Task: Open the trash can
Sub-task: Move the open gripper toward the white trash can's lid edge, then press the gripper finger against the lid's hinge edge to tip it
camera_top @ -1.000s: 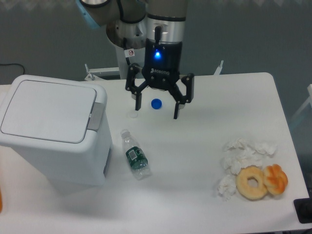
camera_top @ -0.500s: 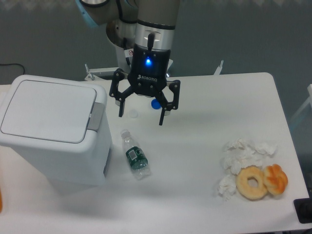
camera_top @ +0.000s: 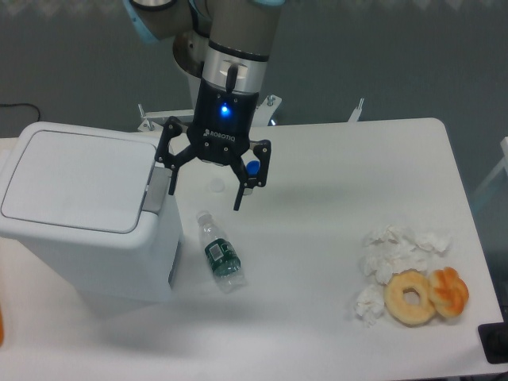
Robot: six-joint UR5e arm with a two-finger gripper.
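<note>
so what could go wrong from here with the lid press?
1. The open black two-finger gripper hangs wide beside the grey push-tab of the large white plastic trash can, whose lid is shut; a finger may catch the rim or miss the tab.
2. The small clear plastic bottle lies just below the gripper; a low sweep could knock it.
3. A sideways push might shift the can rather than unlatch it.

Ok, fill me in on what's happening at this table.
A single robot arm is working toward the trash can, whose lid is closed flat. The gripper is open and empty, hanging just beside the grey push-tab on the can's rim, one finger close to it; contact can't be confirmed. A plastic bottle lies next to the can, with crumpled tissues and a donut and a twisted pastry untouched at the far side of the table.
</note>
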